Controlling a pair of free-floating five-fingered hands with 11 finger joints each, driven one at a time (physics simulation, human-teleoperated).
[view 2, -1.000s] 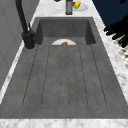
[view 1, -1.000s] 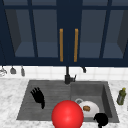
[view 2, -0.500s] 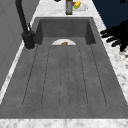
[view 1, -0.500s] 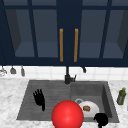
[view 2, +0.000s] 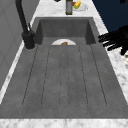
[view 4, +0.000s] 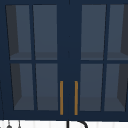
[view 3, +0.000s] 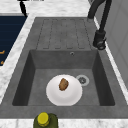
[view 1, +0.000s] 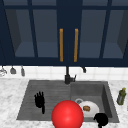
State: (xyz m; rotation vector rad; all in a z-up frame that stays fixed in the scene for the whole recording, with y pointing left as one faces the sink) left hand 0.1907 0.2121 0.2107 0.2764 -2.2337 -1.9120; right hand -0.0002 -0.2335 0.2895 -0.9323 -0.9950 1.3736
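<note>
A: Left hand (view 1: 39, 100) status?

B: It's hovering over the ribbed drainboard (view 1: 47, 96) of the sink (view 1: 106, 87), fingers straight and spread, grasping nothing. The left side view is showing a hand (view 2: 115, 40) with straight fingers reaching in from the right edge over the sink rim; can't match it to left or right.

A: Right hand (view 1: 101, 119)?

B: It's held up in front of the counter, overlapping the front rim of the basin in the front view. It's showing as a dark blob, so I can't tell whether the fingers are released or clenched.

A: Plate position?

B: It's lying flat on the basin floor, touching or just beside the drain (view 3: 82, 80). A small brown piece of food (view 3: 63, 84) is resting on its middle.

A: Anything else near?

B: A red ball (view 1: 67, 115) is showing in front of the sink between the two hands, overlapping the plate's left edge in the front view. The black faucet (view 1: 68, 75) is standing at the back rim. A green bottle (view 1: 121, 96) with a yellow cap is standing on the worktop (view 1: 10, 100) right of the basin. The wall cabinet (view 4: 68, 57) with two orange handles is hanging above.
</note>
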